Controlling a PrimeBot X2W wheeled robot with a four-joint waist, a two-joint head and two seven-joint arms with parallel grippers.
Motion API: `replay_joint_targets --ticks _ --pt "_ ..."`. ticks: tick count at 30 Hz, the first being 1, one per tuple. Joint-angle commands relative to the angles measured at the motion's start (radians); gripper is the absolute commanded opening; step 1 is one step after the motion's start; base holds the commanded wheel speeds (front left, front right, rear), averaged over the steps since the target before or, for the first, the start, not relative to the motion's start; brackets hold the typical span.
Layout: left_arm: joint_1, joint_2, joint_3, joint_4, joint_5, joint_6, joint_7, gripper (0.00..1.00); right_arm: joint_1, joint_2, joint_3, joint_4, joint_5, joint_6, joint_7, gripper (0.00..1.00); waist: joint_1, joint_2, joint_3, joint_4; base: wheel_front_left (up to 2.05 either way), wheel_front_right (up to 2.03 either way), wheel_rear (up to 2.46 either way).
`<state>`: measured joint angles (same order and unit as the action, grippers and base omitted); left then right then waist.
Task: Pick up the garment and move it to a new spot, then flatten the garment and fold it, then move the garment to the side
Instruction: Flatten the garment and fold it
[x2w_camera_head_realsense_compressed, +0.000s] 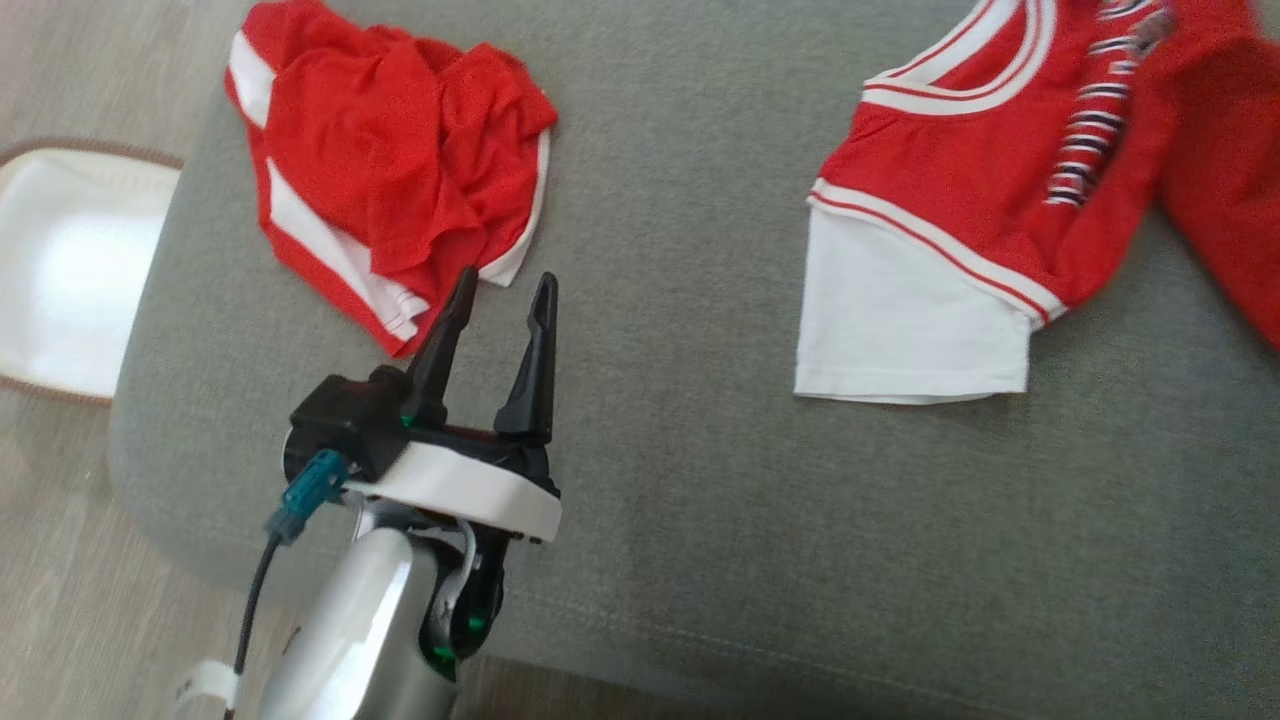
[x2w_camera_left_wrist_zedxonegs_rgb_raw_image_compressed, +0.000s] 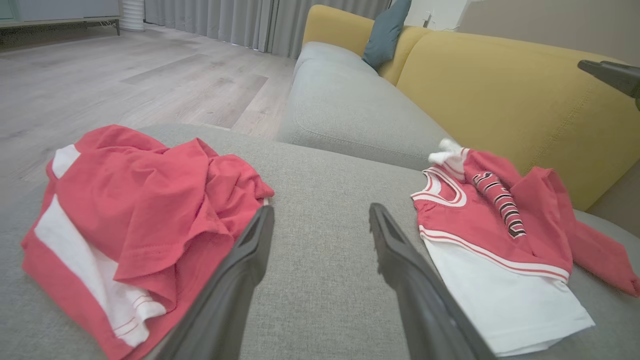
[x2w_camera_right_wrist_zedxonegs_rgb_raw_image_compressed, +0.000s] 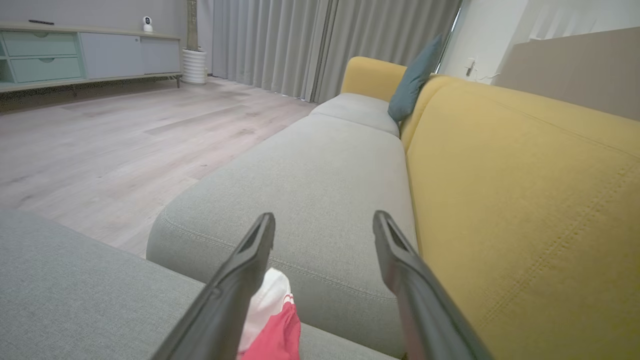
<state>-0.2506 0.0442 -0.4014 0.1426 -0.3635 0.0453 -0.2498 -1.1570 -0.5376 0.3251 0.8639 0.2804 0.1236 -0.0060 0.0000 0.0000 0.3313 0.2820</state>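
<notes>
The rumpled red-and-white cloth jersey (x2w_camera_head_realsense_compressed: 950, 190) lay toward the grey fabric sofa cushion's (x2w_camera_head_realsense_compressed: 680, 300) far right corner, just beneath the right gripper (x2w_camera_right_wrist_zedxonegs_rgb_raw_image_compressed: 324, 216), whose jaws stood wide and empty, while the left gripper (x2w_camera_head_realsense_compressed: 507, 278), jaws equally wide, hovered just beside a crumpled red-and-white shirt (x2w_camera_head_realsense_compressed: 380, 170).

Looks steeply down from the head, close over the grey fabric seat cushion (x2w_camera_head_realsense_compressed: 700, 450). Sits low on the left wrist, facing past the left gripper (x2w_camera_left_wrist_zedxonegs_rgb_raw_image_compressed: 320, 215) across that cushion, near the crumpled red-and-white garment (x2w_camera_left_wrist_zedxonegs_rgb_raw_image_compressed: 130, 210) and the spread red-and-white jersey (x2w_camera_left_wrist_zedxonegs_rgb_raw_image_compressed: 480, 225); shares both with the head view. Rides on the right wrist, facing along the mustard-yellow sofa back (x2w_camera_right_wrist_zedxonegs_rgb_raw_image_compressed: 525, 200), shared with the left wrist.
</notes>
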Motion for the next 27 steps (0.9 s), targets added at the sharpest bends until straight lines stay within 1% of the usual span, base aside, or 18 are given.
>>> replay_joint_targets --ticks 1,7,11,12,14,18,21,25,27 --pt "-0.023 0.006 0.043 -0.027 0.007 0.005 -0.012 1.00 -0.004 0.012 0.009 -0.016 0.003 0.007 -0.024 1.00 0.0000 0.0000 -0.021 -0.023 0.00 0.00 0.00" --pt "-0.004 0.006 0.077 -0.024 0.031 -0.003 -0.012 1.00 0.071 0.051 0.027 0.003 0.024 0.007 -0.137 1.00 0.0000 0.0000 -0.088 -0.094 0.00 0.00 0.00" --pt "0.017 0.006 0.099 -0.026 0.046 -0.009 -0.012 1.00 0.158 0.076 0.036 -0.031 0.034 0.007 -0.202 1.00 0.0000 0.0000 -0.143 -0.144 0.00 0.00 0.00" --pt "0.030 0.006 0.106 -0.028 0.052 -0.011 -0.012 1.00 0.211 0.090 0.024 -0.060 0.042 0.007 -0.223 1.00 0.0000 0.0000 -0.169 -0.166 0.00 0.00 0.00" --pt "0.043 0.006 0.111 -0.032 0.054 -0.011 -0.012 1.00 0.276 0.105 0.012 -0.098 0.037 0.007 -0.236 1.00 0.0000 0.0000 -0.192 -0.186 0.00 0.00 0.00" --pt "0.068 0.006 0.121 -0.042 0.055 -0.011 -0.012 1.00 0.431 0.153 -0.051 -0.205 0.016 0.007 -0.249 1.00 0.0000 0.0000 -0.232 -0.222 0.00 0.00 0.00" --pt "0.085 0.006 0.123 -0.049 0.055 -0.010 -0.012 1.00 0.565 0.203 -0.114 -0.297 -0.023 0.007 -0.253 1.00 0.0000 0.0000 -0.251 -0.246 0.00 0.00 0.00" --pt "0.098 0.006 0.119 -0.055 0.059 -0.009 -0.012 1.00 0.746 0.298 -0.215 -0.412 -0.085 0.007 -0.253 1.00 0.0000 0.0000 -0.258 -0.266 0.00 0.00 0.00" --pt "0.102 0.006 0.119 -0.058 0.059 -0.007 -0.012 1.00 0.828 0.356 -0.264 -0.460 -0.111 0.007 -0.247 1.00 0.0000 0.0000 -0.257 -0.274 0.00 0.00 0.00"
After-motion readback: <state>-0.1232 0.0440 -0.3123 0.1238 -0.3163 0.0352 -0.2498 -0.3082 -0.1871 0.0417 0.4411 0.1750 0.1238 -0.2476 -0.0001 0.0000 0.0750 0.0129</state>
